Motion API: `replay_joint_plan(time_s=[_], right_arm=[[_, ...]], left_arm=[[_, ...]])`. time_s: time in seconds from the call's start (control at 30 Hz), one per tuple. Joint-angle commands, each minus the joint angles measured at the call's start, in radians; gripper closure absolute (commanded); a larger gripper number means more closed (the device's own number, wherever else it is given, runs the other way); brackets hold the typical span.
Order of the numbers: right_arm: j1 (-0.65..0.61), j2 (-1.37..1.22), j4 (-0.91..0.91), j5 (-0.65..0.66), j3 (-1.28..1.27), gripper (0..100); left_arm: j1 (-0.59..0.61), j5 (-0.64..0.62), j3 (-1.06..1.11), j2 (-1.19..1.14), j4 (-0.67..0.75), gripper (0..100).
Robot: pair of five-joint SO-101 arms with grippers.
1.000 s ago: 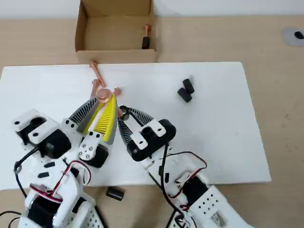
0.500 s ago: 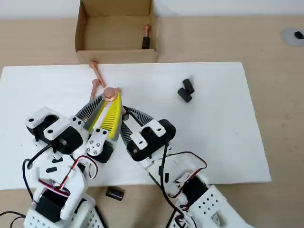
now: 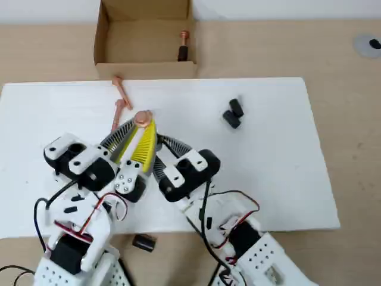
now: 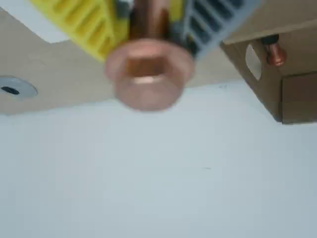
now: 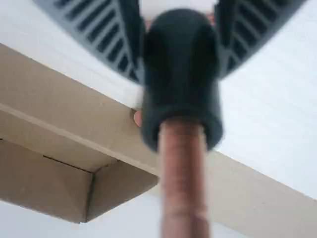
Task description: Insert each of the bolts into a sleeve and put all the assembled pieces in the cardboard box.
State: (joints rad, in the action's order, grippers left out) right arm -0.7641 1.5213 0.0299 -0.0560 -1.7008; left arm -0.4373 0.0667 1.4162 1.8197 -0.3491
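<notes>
White flat mat [image 3: 274, 173] lies open toward 3 o'clock; left gripper [image 4: 148, 20] clamps copper flanged bolt [image 4: 148, 74], right gripper [image 5: 181, 44] clamps black cylindrical sleeve [image 5: 181, 99]

A pale wooden bench [image 3: 351, 119] carries a wide white rectangular sheet [image 3: 268, 179], with a grey round grommet [image 3: 368, 44] at its far right and a white surface [image 3: 268, 9] beyond.

Your high camera looked straight down on the table [image 3: 345, 36] and both arms from well above. Your two wrist cameras sat close, aiming low across it; all three took in the cardboard box [image 3: 143, 70].
</notes>
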Motion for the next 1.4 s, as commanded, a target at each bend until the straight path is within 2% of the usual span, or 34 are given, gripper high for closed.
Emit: replay_joint_plan(time_s=[0.0,0.13,0.2,0.3,0.63,0.93,1.17,1.27,1.37], right_arm=[[-0.013,0.022,0.0,0.002,0.001,98.8],[-0.012,0.022,0.0,0.002,0.001,98.8],[-0.01,0.022,-0.002,0.002,0.001,98.8],[-0.01,0.022,-0.005,0.002,0.001,98.8],[-0.008,0.024,-0.005,0.002,0.001,98.8],[-0.008,0.024,-0.005,0.002,0.001,98.8],[-0.007,0.018,-0.006,0.0,0.001,98.8],[0.013,0.021,-0.006,-0.054,0.018,98.9],[0.068,0.002,0.0,-0.08,0.114,98.9]], left_arm=[[0.0,0.011,-0.005,0.005,0.034,99],[0.0,0.011,-0.012,0.005,0.035,98],[0.0,-0.002,-0.011,0.005,0.032,92],[0.034,-0.086,-0.011,0.005,0.028,87],[0.054,-0.104,-0.012,0.005,0.021,85],[0.046,-0.17,-0.252,0.005,-0.258,83],[0.055,-0.203,-0.359,0.005,-0.333,83],[0.121,-0.203,-0.427,0.002,-0.331,83],[0.164,-0.132,-0.5,-0.044,-0.387,82]])
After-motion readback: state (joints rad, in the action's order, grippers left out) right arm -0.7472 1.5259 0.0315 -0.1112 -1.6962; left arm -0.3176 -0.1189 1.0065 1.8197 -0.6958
